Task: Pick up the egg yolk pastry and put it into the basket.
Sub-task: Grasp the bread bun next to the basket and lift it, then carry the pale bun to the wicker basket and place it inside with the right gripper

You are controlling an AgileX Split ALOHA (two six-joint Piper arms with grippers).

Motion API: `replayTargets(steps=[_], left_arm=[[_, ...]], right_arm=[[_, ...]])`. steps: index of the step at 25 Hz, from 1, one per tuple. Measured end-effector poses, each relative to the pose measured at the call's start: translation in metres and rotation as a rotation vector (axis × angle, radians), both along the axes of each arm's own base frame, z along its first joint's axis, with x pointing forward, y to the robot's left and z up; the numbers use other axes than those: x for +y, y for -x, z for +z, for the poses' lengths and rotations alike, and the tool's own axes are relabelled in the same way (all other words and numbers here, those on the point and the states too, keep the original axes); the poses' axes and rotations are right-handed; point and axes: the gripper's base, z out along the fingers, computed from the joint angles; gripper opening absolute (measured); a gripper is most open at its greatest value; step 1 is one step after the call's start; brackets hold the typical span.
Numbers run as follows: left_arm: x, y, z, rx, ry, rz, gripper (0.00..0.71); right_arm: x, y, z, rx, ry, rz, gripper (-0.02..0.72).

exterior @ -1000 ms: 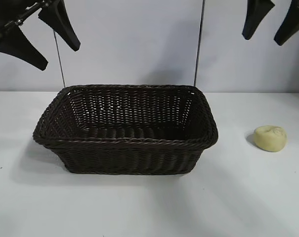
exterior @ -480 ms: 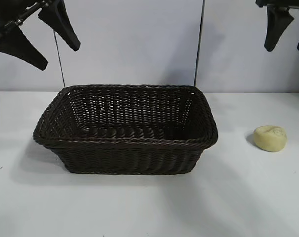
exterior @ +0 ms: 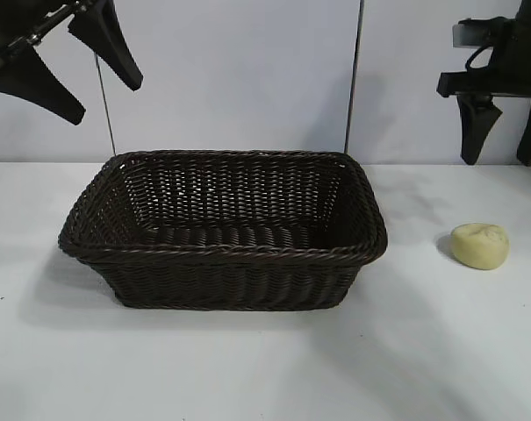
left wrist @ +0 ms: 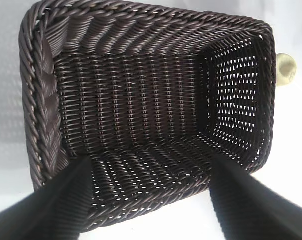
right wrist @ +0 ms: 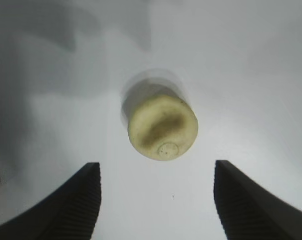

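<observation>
The egg yolk pastry, a small pale yellow ball, lies on the white table to the right of the basket. It also shows in the right wrist view and, small, past the basket in the left wrist view. The dark woven basket stands mid-table and holds nothing; its rim shows in the left wrist view. My right gripper hangs open well above the pastry, fingers pointing down, empty. My left gripper is open and parked high at the upper left, over the basket's left end.
The white table spreads in front of the basket and round the pastry. Two thin vertical rods stand behind the basket against the pale back wall.
My right gripper has come down from the top right edge toward the pastry and now points straight down. The left arm, basket and pastry have not moved.
</observation>
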Motion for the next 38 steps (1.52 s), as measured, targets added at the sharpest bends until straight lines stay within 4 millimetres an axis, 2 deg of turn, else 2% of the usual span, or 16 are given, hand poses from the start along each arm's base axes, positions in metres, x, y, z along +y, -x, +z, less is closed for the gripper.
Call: replayTargets(steps=[16,18,23,27,32,38], left_arm=[[0.0,0.0,0.0,-0.001,-0.001,-0.001,0.489],[0.0,0.0,0.0,-0.001,-0.001,-0.001,0.489],[0.0,0.0,0.0,-0.001,-0.001,-0.001,0.489],[0.0,0.0,0.0,-0.001,-0.001,-0.001,0.489],[0.0,0.0,0.0,-0.001,-0.001,-0.001,0.489],[0.0,0.0,0.0,-0.001,-0.001,-0.001,0.489]], right_arm=[[-0.003,-0.014,-0.054,0.029,0.034,-0.006,0.461],[-0.003,-0.015,-0.055,0.026,0.034,-0.005,0.395],[-0.003,-0.016,-0.055,0.016,0.033,-0.005,0.106],[-0.003,-0.015,-0.055,0.022,0.034,-0.005,0.047],[-0.003,-0.012,-0.035,-0.008,0.033,-0.006,0.041],[-0.001,-0.006,0.022,-0.107,0.004,-0.02,0.036]])
